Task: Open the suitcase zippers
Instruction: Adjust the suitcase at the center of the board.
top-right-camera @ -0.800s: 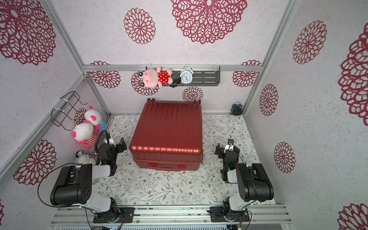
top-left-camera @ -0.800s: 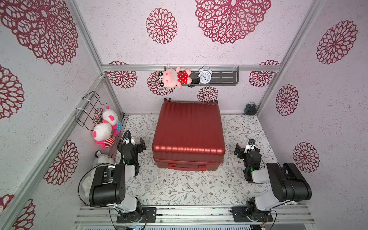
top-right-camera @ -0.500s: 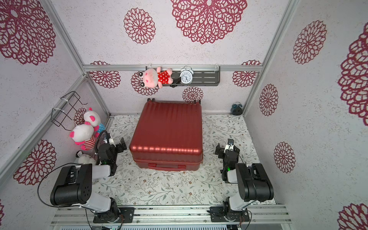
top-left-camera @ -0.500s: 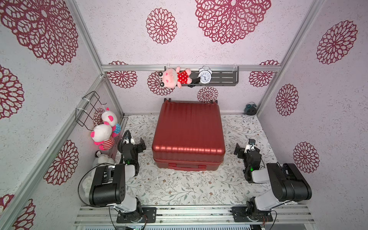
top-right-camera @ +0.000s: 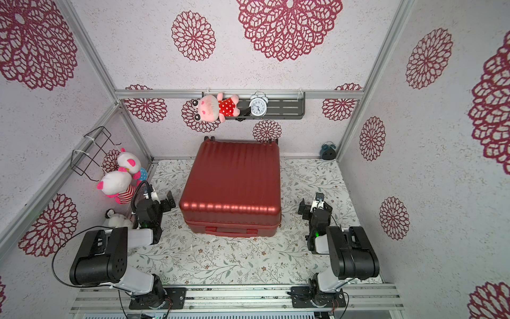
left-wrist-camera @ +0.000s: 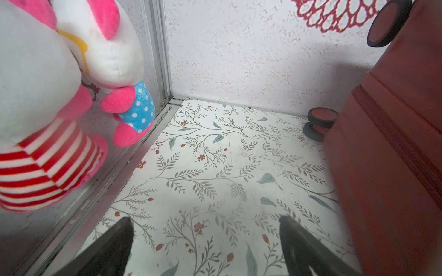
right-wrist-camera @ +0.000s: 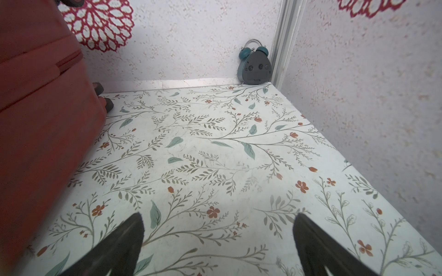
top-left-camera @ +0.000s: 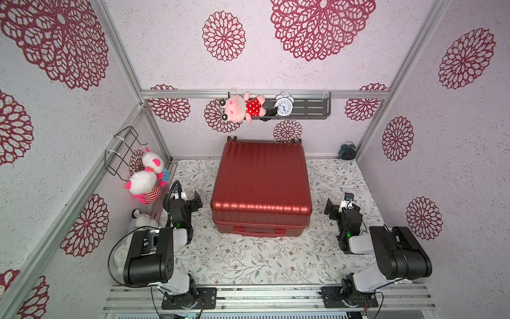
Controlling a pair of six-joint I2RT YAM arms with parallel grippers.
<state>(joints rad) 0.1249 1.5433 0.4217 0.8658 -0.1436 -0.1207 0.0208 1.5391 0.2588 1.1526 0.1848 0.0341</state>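
Red hard-shell suitcase lies flat mid-tabletop, between left fingers & right fingers, near but touching neither; both pairs spread wide apart, gripping nothing. Shell glossy, ribbed, shut; zippers follow seam btwn halves, wheels at far end. Floral-print surface; pale walls w/ red rosettes.
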